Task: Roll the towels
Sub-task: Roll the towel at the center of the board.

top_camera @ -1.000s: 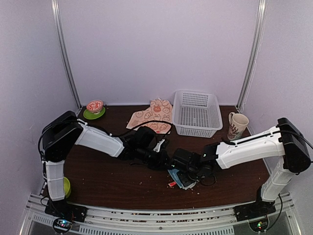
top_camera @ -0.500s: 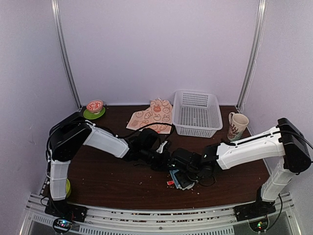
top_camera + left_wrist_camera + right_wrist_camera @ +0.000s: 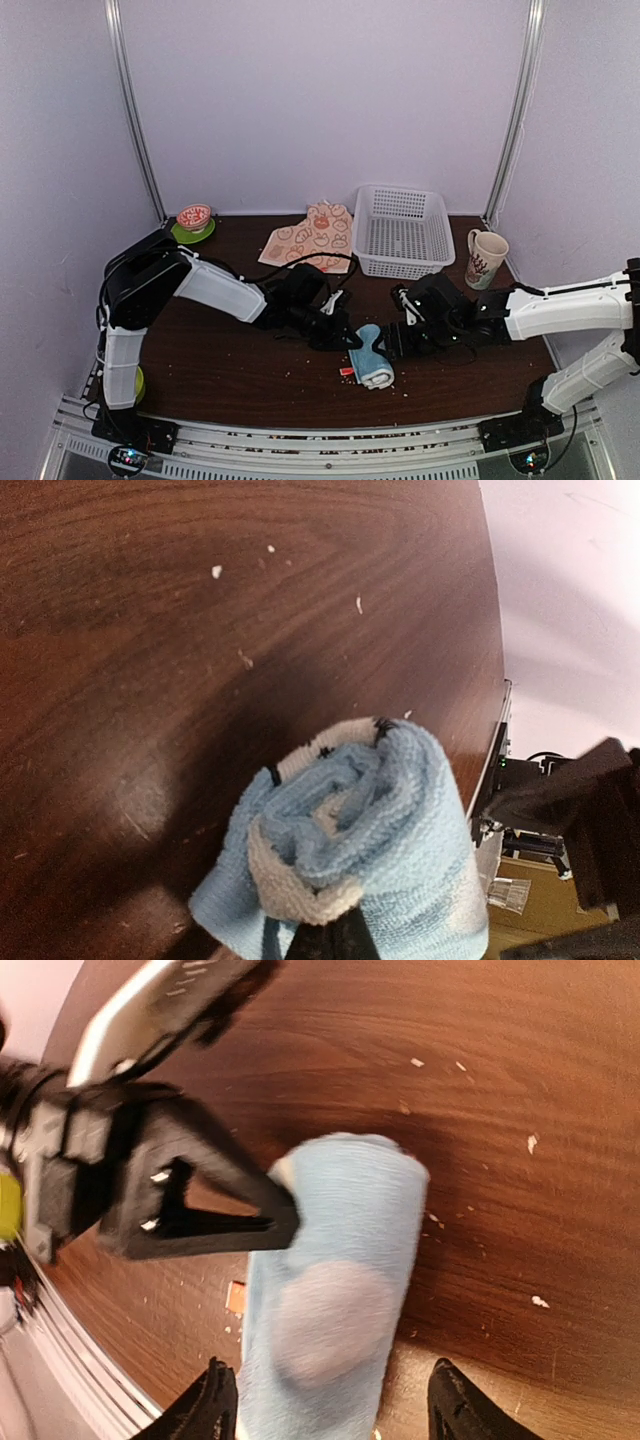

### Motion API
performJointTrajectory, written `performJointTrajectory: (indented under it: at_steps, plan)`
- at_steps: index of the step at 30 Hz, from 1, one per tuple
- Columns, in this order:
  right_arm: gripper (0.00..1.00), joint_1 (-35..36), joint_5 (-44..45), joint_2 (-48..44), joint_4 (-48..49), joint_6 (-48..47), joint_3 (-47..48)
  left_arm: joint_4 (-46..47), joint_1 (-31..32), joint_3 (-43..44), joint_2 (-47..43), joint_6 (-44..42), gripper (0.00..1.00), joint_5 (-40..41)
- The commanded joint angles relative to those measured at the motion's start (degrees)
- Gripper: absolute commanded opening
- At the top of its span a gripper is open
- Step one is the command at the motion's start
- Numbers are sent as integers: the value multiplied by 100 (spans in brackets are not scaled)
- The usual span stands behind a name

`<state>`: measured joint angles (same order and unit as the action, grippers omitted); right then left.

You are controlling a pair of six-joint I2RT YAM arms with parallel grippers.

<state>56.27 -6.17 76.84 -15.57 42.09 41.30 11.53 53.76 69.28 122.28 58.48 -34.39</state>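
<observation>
**A:** Top external view — blue towel is rolled into a tight tube and lies on the desk between the two sets of jaws. Left arm reaches in from one side, right arm from the other.

**B:** Left jaws?

**A:** Closed tight. In the left wrist view the tips butt against the roll right at its spiral end. I cannot tell whether a fold is pinched between them. In the right wrist view the same dark tip touches the side of the roll.

**B:** Right jaws?

**A:** Spread wide, holding nothing. The roll runs lengthwise away from them, and its near end sits in the gap between the two tips.

**B:** Second towel?

**A:** Cream rabbit towel lies flat and unrolled, well beyond both jaws at the far side of the desk, just beside the white basket.

**B:** Anything else?

**A:** A mug stands past the right jaws, just beside the basket. A green saucer with a red-and-white bowl on it sits well beyond the left jaws, in the far corner. An orange scrap lies just beside the roll, on the near side of the left jaws — crumbs are scattered around.
</observation>
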Motion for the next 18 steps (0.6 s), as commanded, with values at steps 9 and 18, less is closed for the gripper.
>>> performJointTrajectory:
  at_steps: [9, 18]
  plan:
    - [58, -628, -1177, 754, 2008, 1109, -691, -578, 38, -28, 121, -253, 0, 420]
    - [28, -209, -102, 1399, -136, 235, 539, -986, 32, -312, -774, -563, 0, 574]
